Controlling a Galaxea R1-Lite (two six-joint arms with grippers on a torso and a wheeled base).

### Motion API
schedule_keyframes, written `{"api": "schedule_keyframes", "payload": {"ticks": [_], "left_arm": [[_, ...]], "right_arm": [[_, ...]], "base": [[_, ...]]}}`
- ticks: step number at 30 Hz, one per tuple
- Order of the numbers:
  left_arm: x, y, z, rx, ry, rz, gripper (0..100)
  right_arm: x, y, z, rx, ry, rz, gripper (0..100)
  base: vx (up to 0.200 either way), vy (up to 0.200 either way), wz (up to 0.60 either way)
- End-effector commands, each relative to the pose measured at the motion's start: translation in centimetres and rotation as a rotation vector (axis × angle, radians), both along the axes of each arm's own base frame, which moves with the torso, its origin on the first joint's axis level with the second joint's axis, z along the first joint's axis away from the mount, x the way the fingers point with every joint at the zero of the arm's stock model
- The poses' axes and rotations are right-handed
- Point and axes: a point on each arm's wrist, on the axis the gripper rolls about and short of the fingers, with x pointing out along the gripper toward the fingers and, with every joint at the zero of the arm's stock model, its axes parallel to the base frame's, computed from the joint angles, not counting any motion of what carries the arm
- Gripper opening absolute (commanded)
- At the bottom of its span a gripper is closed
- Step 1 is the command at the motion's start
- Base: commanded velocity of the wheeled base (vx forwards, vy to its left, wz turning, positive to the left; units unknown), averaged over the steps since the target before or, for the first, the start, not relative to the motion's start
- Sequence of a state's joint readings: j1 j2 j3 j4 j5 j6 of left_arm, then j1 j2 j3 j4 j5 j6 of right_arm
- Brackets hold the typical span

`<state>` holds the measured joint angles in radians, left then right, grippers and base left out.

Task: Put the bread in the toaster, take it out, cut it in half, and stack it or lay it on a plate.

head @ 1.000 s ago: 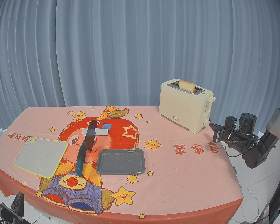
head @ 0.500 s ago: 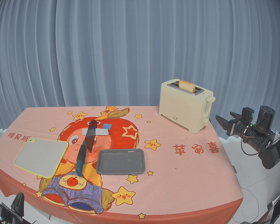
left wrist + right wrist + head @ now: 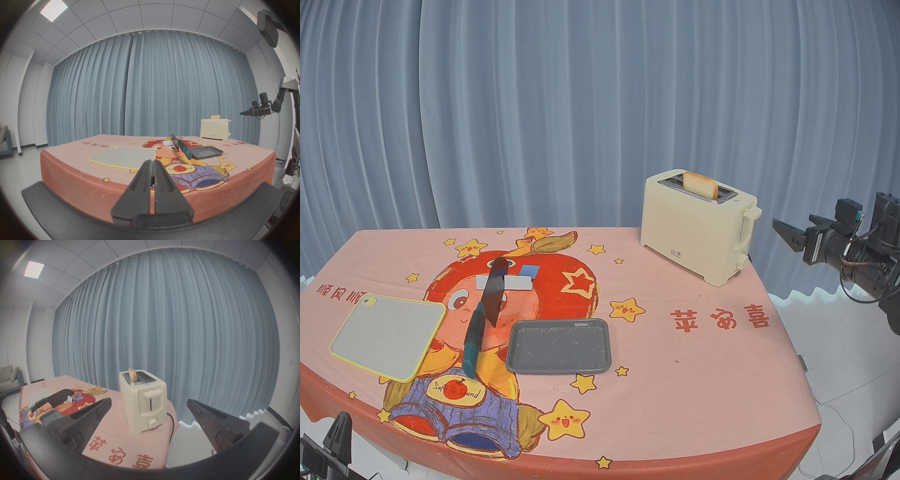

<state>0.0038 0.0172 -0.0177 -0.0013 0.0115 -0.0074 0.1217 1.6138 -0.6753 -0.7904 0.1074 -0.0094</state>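
Tabletop (image 3: 687, 387), left edge: left jaws were together, off it. Cutting board (image 3: 387, 335), knife (image 3: 484, 312), plate (image 3: 559, 345) lay untouched. Bread (image 3: 700, 185) stood half out of the toaster (image 3: 690, 234); right jaws were apart, off to its right. Removal, cutting, plating remained.

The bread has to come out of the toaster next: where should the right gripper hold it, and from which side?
Probably the exposed top edge of the bread, coming in nearly level from the right with a finger on each flat face. Only that part stands clear of the toaster; the rest sits in its slot. The right gripper is open, off the toaster's lever end.
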Motion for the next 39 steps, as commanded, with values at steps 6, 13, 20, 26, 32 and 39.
{"api": "schedule_keyframes", "payload": {"ticks": [6, 13, 20, 26, 32, 39], "left_arm": [[0.1, 0.0, -0.5, 0.0, 0.019, 0.002, 0], [0.1, 0.0, -0.5, 0.0, 0.019, 0.002, 0], [0.1, 0.0, -0.5, 0.0, 0.019, 0.002, 0], [0.1, 0.0, -0.5, 0.0, 0.019, 0.002, 0], [0.1, 0.0, -0.5, 0.0, 0.019, 0.002, 0], [0.1, 0.0, -0.5, 0.0, 0.019, 0.002, 0]], "right_arm": [[0.5, 0.3, 3.3, -0.003, -0.025, 0.019, 100], [3.1, 1.6, 3.9, -0.01, 0.011, 0.041, 100], [6.0, 3.7, 2.2, -0.017, 0.051, 0.09, 100], [9.1, 5.7, 1.6, -0.013, 0.041, 0.123, 100], [12.5, 6.9, 0.5, -0.01, 0.029, 0.135, 100], [15.4, 7.6, -0.4, -0.01, 0.057, 0.139, 100]], "base": [[0.0, 0.0, 0.0], [0.0, 0.0, 0.0], [0.0, 0.0, 0.0], [0.0, 0.0, 0.0], [0.0, 0.0, 0.0], [0.0, 0.0, 0.0]]}}
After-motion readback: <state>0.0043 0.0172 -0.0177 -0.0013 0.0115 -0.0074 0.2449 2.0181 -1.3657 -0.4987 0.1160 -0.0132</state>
